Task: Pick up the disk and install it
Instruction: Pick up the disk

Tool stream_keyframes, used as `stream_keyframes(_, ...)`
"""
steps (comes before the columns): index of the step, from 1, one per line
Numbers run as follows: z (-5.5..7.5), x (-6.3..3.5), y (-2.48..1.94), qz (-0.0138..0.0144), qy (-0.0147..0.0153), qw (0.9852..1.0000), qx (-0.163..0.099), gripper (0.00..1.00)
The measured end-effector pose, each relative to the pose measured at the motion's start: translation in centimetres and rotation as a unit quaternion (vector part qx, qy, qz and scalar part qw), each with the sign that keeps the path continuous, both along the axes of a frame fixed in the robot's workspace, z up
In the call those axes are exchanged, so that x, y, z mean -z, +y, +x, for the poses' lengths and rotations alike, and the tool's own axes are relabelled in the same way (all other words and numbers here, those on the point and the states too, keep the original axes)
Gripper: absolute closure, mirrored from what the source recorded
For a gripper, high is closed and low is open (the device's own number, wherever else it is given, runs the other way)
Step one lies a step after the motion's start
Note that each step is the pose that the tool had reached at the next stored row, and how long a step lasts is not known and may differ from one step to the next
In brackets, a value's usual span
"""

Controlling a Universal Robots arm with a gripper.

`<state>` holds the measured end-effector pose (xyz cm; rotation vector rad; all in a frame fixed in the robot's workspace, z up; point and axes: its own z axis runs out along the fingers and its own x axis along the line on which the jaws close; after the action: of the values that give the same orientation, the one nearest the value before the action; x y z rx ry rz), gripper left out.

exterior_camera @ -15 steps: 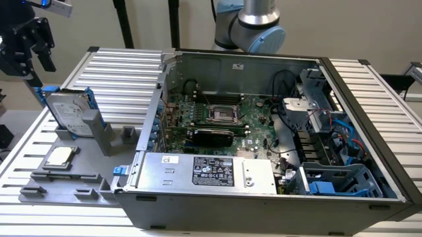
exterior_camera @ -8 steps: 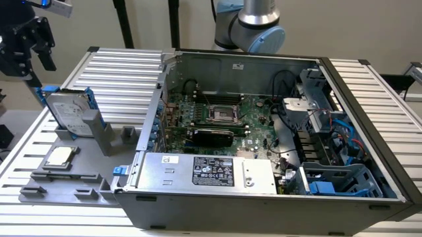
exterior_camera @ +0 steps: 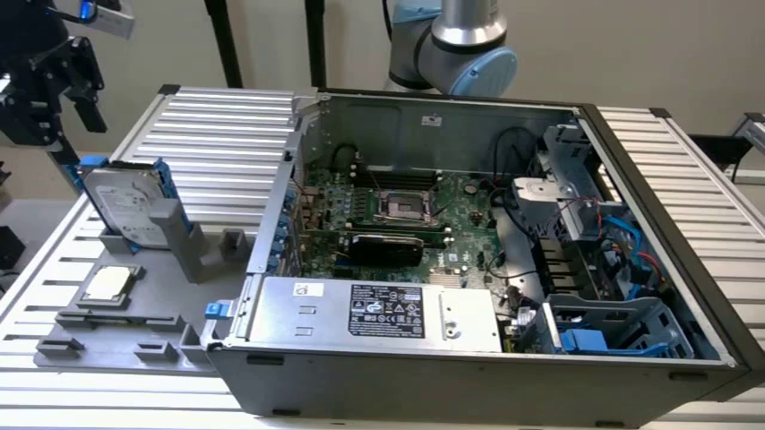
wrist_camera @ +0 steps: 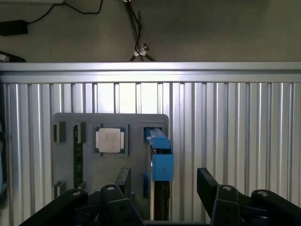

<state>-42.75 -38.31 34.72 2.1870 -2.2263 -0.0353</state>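
The disk (exterior_camera: 124,210) stands on edge in a slot of the grey holder tray (exterior_camera: 143,318), at the exterior view's left; it is silver-grey with blue rails. My black gripper (exterior_camera: 57,121) hangs above it, a little further toward the exterior view's left, and does not touch it. In the wrist view I look down on the disk's (wrist_camera: 160,162) blue-railed top edge. My gripper (wrist_camera: 164,200) is open, and its two black fingers (wrist_camera: 117,202) stand wide apart on either side of that edge. Nothing is held.
A small square silver chip (exterior_camera: 107,285) lies in the tray beside the disk. The open computer case (exterior_camera: 669,269) lies at the exterior view's right, with its motherboard, a silver power supply box (exterior_camera: 382,313) and a blue-tabbed drive bay (exterior_camera: 610,331). Ribbed aluminium table (exterior_camera: 215,125) lies underneath.
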Motion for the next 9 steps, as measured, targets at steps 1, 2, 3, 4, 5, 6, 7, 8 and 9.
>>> stream_keyframes(1,0.0,0.19,0.00,0.0000,-0.0011,1.0000,0.000,0.33)
stream_keyframes(2,0.0,0.37,0.00,0.0000,-0.0019,1.0000,0.000,0.33)
stream_keyframes(3,0.0,0.55,0.00,0.0001,-0.0024,1.0000,0.000,0.33)
stream_keyframes(4,0.0,0.73,0.00,0.0000,-0.0025,1.0000,0.000,0.33)
stream_keyframes(5,0.0,0.91,0.00,0.0000,-0.0027,1.0000,0.000,0.33)
stream_keyframes(6,-0.1,1.08,0.01,0.0000,-0.0027,1.0000,0.000,0.33)
stream_keyframes(7,-0.2,1.27,0.02,0.0000,-0.0027,1.0000,-0.001,0.33)
stream_keyframes(8,-0.2,1.45,0.02,0.0000,-0.0028,1.0000,-0.001,0.33)
stream_keyframes(9,-0.3,1.64,0.02,0.0000,-0.0028,1.0000,-0.001,0.33)
